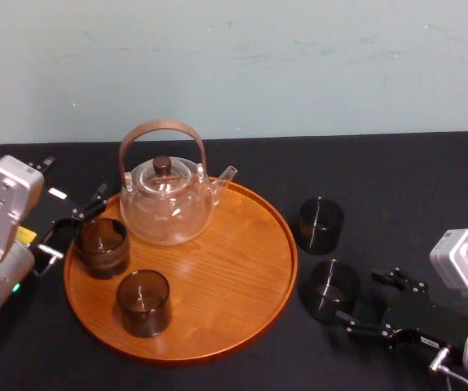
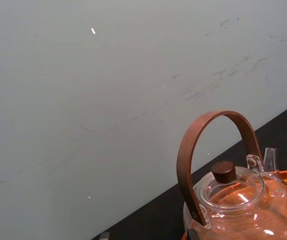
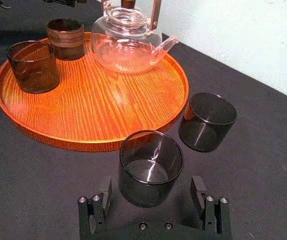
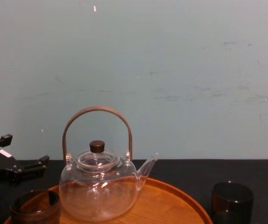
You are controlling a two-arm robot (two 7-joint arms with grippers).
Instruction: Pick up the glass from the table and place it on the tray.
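Smoky brown glass, thin and straight-walled, is what the right gripper (image 1: 364,297) faces. In the head view its fingers are spread apart, and the glass (image 1: 329,289) stands upright on the black table (image 1: 430,187), just ahead of the fingertips. A second tumbler (image 1: 321,224) stands farther out and to one side of this gripper, near the glass but apart from it. The tray (image 1: 234,269) lies beyond the glass and carries a clear teapot (image 1: 167,204) and two more tumblers. The left gripper (image 1: 75,224) is at the tray's opposite edge, also spread wide, with the rim-side tumbler (image 1: 101,247) just in front of it.

In the right wrist view the glass sits partly between the two fingers, with a gap on each side (nothing is clamped). The tray's rim is near, just behind the glass.

The left wrist view gives the teapot's brown handle and lid, close ahead of that gripper.

In the chest view the left gripper's fingers show apart beside the tray, and a dark tumbler (image 4: 232,200) stands on the table well apart from it (we cannot tell which one).

We judge the glass to be light, stiff, smooth, easy to slip, and breakable. The best hold seems to be the middle of the wall, across its full width, with moderate pressure.
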